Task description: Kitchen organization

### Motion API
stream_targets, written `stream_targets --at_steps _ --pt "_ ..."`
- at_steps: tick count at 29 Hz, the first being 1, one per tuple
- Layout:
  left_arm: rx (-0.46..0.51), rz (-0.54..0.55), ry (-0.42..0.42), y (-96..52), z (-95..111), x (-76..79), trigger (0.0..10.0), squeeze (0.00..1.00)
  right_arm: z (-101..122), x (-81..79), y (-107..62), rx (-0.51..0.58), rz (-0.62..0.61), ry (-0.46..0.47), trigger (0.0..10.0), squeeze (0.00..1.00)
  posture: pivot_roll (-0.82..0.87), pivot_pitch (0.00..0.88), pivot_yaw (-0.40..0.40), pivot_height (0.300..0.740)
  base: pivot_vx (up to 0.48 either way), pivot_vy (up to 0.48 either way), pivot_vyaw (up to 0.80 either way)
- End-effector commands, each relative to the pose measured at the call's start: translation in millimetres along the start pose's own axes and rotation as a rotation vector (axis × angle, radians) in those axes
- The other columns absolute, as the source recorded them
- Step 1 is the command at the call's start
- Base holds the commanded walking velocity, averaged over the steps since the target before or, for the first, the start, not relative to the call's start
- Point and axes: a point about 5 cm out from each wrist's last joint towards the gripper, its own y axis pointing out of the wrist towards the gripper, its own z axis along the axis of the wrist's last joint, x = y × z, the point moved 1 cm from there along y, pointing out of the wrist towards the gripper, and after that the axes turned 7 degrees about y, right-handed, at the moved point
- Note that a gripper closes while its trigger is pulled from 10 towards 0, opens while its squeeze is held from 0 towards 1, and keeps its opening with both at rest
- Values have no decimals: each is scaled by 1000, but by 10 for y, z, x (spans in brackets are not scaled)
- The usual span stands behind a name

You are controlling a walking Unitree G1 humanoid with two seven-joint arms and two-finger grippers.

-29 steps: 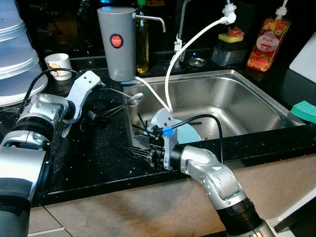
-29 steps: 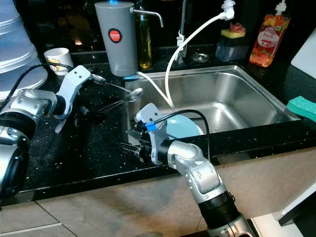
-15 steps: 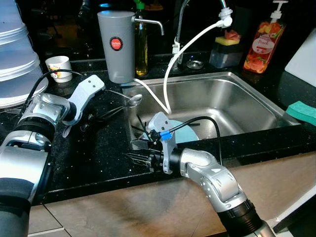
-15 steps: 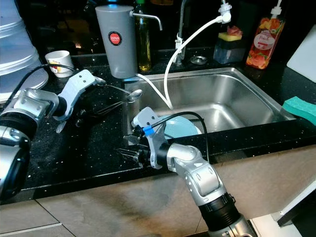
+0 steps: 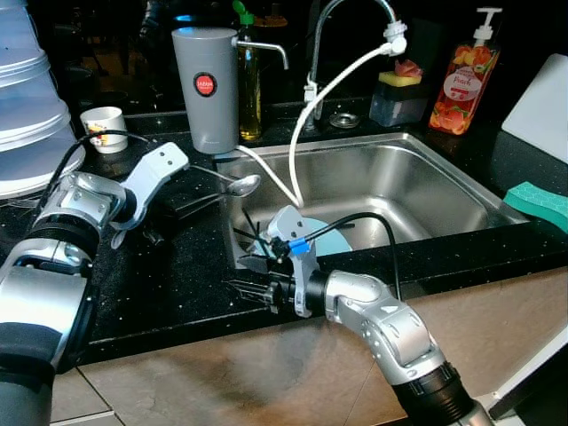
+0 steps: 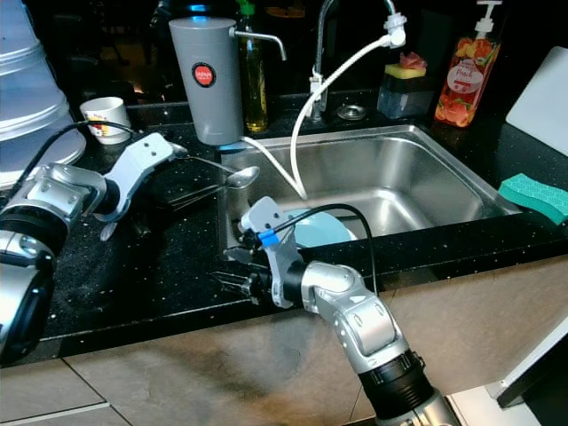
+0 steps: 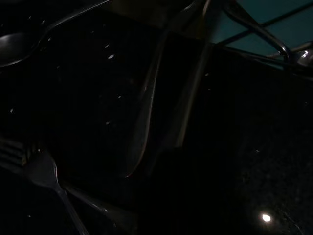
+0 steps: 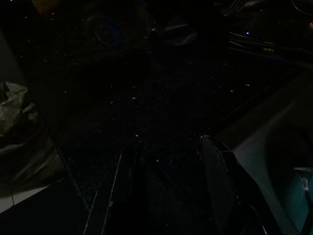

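Observation:
A metal spoon [image 5: 242, 185] is held by my left gripper, its bowl over the sink's left rim, with more dark cutlery beside it. My left gripper [image 5: 199, 205] rests low over the counter just left of that spoon's bowl, its fingers a narrow gap apart with cutlery handles held between them. In the left wrist view a fork [image 7: 41, 169] lies close by. My right gripper [image 5: 241, 288] hovers open over the counter's front edge, left of the sink, holding nothing. A light blue plate [image 5: 327, 240] and thin black sticks [image 5: 251, 232] sit in the steel sink [image 5: 417, 177].
A grey jug [image 5: 206, 89], an oil bottle [image 5: 248, 84] and a small cup [image 5: 105, 124] stand at the back. White stacked dishes [image 5: 27, 115] fill the far left. The tap's white hose [image 5: 328, 89] hangs into the sink. A soap bottle [image 5: 460, 80] and green sponge [image 5: 540, 200] are right.
The camera has shifted a little. My left gripper has edged along with the spoon, and my right gripper has drawn slightly nearer the counter's front edge. Nothing new was picked up.

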Motion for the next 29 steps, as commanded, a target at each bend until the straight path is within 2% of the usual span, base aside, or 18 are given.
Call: stream_targets --at_steps 1,2,4,6,9,10,11,12,13,14,15,16,17,18,23,24,25,29 --pt "90 -29 -124 -13 28 7 0 0 -26 -34 0 -16 15 8 10000 0 -43 62 25 740 0 0 0" --pt "160 -36 -166 -45 122 -18 0 0 -24 -33 -2 -14 15 10 10000 0 -43 62 25 740 0 0 0" --pt "206 -31 -193 -78 190 -49 0 0 -19 -31 -4 -13 14 11 10000 0 -44 71 25 740 0 0 0" --pt "304 94 -253 -192 337 -208 0 0 -12 -34 -12 -11 19 20 10000 0 -43 76 22 740 0 0 0" --pt "309 173 -263 -217 354 -270 0 0 -11 -40 -15 -12 23 24 10000 0 -42 84 19 740 0 0 0" --pt "301 194 -261 -218 348 -281 2980 0 -14 -42 -15 -13 24 24 10000 0 -42 84 19 740 0 0 0" --pt "282 218 -243 -211 333 -288 10000 506 -17 -47 -17 -15 25 25 10000 0 -42 94 18 740 0 0 0" --pt "282 218 -243 -211 333 -288 10000 506 -17 -47 -17 -15 25 25 10000 0 -42 94 18 740 0 0 0" --pt "268 230 -241 -201 317 -287 10000 1000 -18 -53 -18 -16 27 26 10000 0 -45 104 19 740 0 0 0" --pt "256 228 -235 -183 300 -274 10000 1000 -23 -60 -21 -18 27 29 10000 0 -47 110 21 740 0 0 0" --pt "255 229 -240 -170 293 -266 7804 1000 -26 -68 -26 -19 27 31 10000 0 -51 115 23 740 0 0 0" --pt "256 241 -249 -165 287 -269 1059 1000 -30 -72 -30 -20 26 34 10000 0 -51 115 23 740 0 0 0" --pt "256 241 -249 -165 287 -269 1059 1000 -30 -72 -30 -20 26 34 10000 0 -51 115 23 740 0 0 0" --pt "253 256 -255 -166 282 -277 0 1000 -32 -76 -37 -21 24 37 10000 0 -55 122 26 740 0 0 0" --pt "270 292 -271 -184 302 -307 0 1000 -43 -72 -60 -23 16 45 10000 0 -57 126 28 740 0 0 0" --pt "292 303 -283 -195 333 -320 0 271 -43 -71 -63 -24 15 46 10000 0 -57 126 28 740 0 0 0" --pt "311 307 -292 -204 359 -327 0 0 -42 -70 -63 -24 15 46 10000 0 -57 126 28 740 0 0 0" --pt "358 334 -327 -237 413 -362 0 0 -31 -61 -55 -22 14 45 10000 0 -55 118 20 740 0 0 0"
